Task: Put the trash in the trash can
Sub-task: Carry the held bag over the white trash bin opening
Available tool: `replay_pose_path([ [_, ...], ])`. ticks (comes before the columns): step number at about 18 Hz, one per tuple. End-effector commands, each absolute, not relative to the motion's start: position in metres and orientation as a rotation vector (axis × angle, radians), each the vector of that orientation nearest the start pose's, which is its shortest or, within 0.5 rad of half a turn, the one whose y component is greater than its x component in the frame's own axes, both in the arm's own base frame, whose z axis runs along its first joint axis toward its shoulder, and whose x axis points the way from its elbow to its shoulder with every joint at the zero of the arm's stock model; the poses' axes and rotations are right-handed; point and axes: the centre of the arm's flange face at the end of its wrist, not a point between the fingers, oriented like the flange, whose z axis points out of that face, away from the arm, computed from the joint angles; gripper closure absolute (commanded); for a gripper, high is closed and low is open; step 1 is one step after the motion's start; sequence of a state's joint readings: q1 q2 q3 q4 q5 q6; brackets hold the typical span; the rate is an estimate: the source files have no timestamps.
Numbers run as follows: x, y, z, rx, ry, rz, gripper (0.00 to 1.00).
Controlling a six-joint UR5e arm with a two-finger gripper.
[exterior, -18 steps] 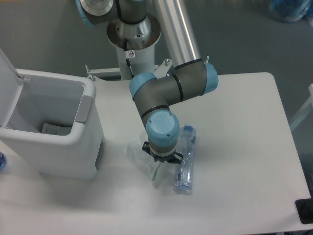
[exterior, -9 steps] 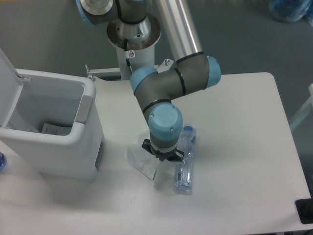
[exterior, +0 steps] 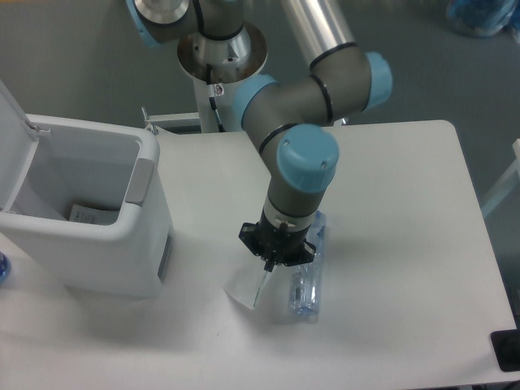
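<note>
Since earlier, arm raised, wrapper lifted with it. Trash can (exterior: 89, 236) at worktop (exterior: 406, 244) left edge, lid open. Gripper (exterior: 272, 262) near worktop middle, fingers clamped on clear wrapper (exterior: 248, 284), which hangs below, green edge stripe visible. Water bottle (exterior: 306, 272) lies just right of the wrapper, toward front edge.

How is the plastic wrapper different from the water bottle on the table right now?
The wrapper is a thin sheet with a green edge, hanging under the gripper; the bottle is a round tube lying flat on the table, ungripped. The wrapper is flat; the bottle keeps its shape. Both are clear plastic.
</note>
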State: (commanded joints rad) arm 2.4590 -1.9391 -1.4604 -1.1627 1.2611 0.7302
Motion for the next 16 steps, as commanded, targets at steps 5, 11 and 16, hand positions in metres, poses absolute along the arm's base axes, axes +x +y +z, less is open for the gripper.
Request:
replay_pose_path([
  [5, -0.386, 0.527, 0.432, -2.670, -0.205, -0.178, 1.00],
  [11, -0.361, 0.527, 0.522, -2.473, -0.224, -0.211, 1.00],
  [16, -0.328, 0.511, 0.578, -2.363, -0.207, -0.225, 1.00],
])
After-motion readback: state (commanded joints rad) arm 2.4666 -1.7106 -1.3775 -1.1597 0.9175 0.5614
